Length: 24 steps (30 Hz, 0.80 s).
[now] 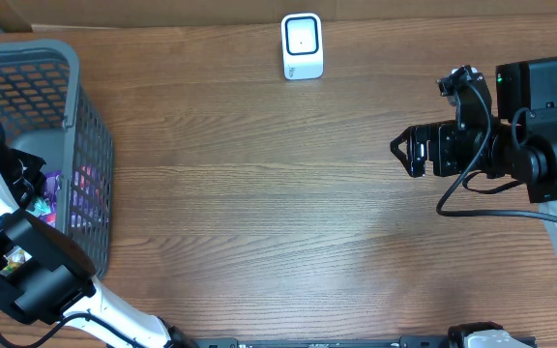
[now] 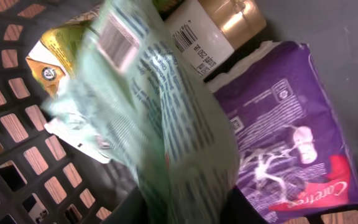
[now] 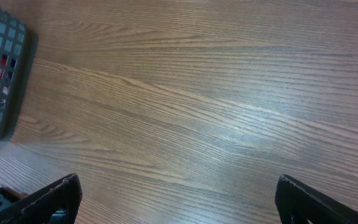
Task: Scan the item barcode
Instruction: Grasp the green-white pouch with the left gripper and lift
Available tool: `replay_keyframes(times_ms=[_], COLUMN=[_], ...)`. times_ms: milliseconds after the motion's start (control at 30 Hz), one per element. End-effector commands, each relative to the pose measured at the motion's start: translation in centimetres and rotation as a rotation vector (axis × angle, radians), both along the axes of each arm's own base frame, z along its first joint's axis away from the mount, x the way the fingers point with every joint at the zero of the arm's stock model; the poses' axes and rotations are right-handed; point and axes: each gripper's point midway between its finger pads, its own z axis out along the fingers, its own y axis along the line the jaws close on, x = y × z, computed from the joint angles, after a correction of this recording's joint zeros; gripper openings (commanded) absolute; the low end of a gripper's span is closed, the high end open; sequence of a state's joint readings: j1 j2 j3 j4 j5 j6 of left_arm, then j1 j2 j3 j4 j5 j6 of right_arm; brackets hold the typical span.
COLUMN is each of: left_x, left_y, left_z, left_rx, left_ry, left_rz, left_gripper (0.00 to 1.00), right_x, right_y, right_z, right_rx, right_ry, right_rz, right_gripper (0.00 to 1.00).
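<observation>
The green packet (image 2: 166, 106) inside the basket (image 1: 90, 145) looks light, floppy and slippery; pinch its edge. Cannot tell the left pincer (image 2: 182, 211) hold; right pincer (image 3: 178, 186) spread.

Mock shop checkout — robot test bench
A grey shopping basket (image 1: 85, 145) holding a purple retail pack (image 2: 291, 143) stands at the left of a wood-grain table (image 1: 259, 213), a white barcode scanner (image 1: 302, 45) at its far edge, a robot arm (image 1: 540, 145) at the right.
</observation>
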<state>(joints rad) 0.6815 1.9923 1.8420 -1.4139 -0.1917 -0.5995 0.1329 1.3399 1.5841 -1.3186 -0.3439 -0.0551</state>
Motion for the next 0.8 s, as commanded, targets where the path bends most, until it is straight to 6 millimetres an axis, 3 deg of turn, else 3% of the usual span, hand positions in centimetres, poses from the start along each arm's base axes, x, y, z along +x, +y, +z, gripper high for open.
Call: replay_keyframes(times_ms=[0,300,400,500,600,767], left_x=[-0.3,0.1,0.8,1.3,2.0,3.5], left_y=[0.5,0.2,0.0,-0.1,-0.3,-3.9], left_z=[0.1,0.2,1.4,4.8,9.6,18.5], left_rx=[0.019,0.001,-0.007,0.032,0.097,0.190], left_ry=[0.010,-0.012,-0.054,-0.105,-0.189,-0.408], left_rz=[0.008,0.011,-0.016,-0.039,-0.082,-0.285], left_gripper=[0.05,0.04,0.04,0.04,0.04,0.04], right_x=[0.1,0.2,0.3,0.4,0.5,0.5], right_y=[0.3,0.3,0.3,0.3,0.3,0.3], right_z=[1.0,1.0,1.0,1.1,1.2,1.2], right_rx=[0.011,0.008,0.009,0.010,0.011,0.012], right_ry=[-0.031,-0.034,-0.038,-0.044,-0.049,-0.050], right_rz=[0.011,0.009,0.009,0.009,0.009,0.009], right_gripper=[1.00,1.00,1.00,1.00,1.00,1.00])
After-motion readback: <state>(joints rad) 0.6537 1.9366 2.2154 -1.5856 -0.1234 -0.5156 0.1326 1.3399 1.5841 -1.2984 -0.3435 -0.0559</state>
